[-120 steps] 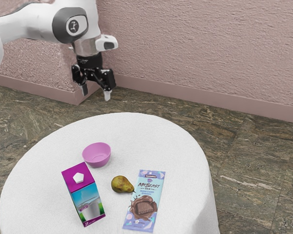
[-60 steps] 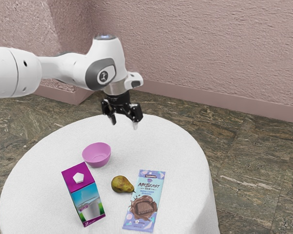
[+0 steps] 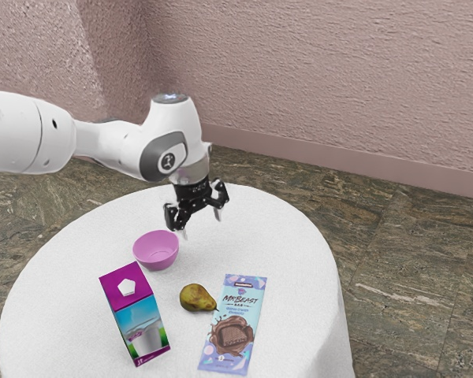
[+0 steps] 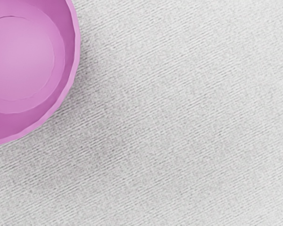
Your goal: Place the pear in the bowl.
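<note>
One yellow-brown pear (image 3: 195, 298): lies on its side on the round, white-clothed table (image 3: 292, 260), outside the bowl; stem end beside the flat blue-and-lilac chocolate bar (image 3: 234, 315), contact cannot be told.
Pink round bowl (image 3: 158, 263): mouth up, presumably so fruit can be lowered in.
Black two-finger gripper (image 3: 201, 224): fingers wide apart, nothing between them, above the table near the bowl; spread probably meant to straddle the pear's body.
Purple-topped carton (image 3: 138, 315): upright near bowl and pear; a low sideways pass could knock it.
Step, judged: approach, task early. Next move needs centring over the pear, then descent clear of the bar.
</note>
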Robot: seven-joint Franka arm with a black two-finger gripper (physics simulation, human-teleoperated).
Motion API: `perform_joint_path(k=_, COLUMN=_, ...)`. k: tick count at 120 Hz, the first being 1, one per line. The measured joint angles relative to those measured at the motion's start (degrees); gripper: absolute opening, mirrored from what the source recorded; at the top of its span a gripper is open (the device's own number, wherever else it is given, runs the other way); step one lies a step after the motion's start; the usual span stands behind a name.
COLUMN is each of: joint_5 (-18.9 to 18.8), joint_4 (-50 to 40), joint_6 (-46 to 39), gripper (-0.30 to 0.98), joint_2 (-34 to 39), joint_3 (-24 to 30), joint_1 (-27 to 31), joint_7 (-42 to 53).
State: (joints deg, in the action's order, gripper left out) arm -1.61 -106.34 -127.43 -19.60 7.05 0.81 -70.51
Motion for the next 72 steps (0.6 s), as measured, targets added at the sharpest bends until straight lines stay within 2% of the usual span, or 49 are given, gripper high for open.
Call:
perform_joint_path(k=50, joint_5=0.58, joint_4=-6.13, joint_6=-8.2, gripper=0.69, joint_2=-0.99, joint_3=0.18, joint_1=-0.02, joint_7=-30.45)
perform_joint_path(k=72, joint_5=1.69, joint_4=-12.15, joint_6=-10.01, gripper=0.69, joint_2=4.8, joint_3=0.33, joint_1=-0.03, joint_7=-38.9)
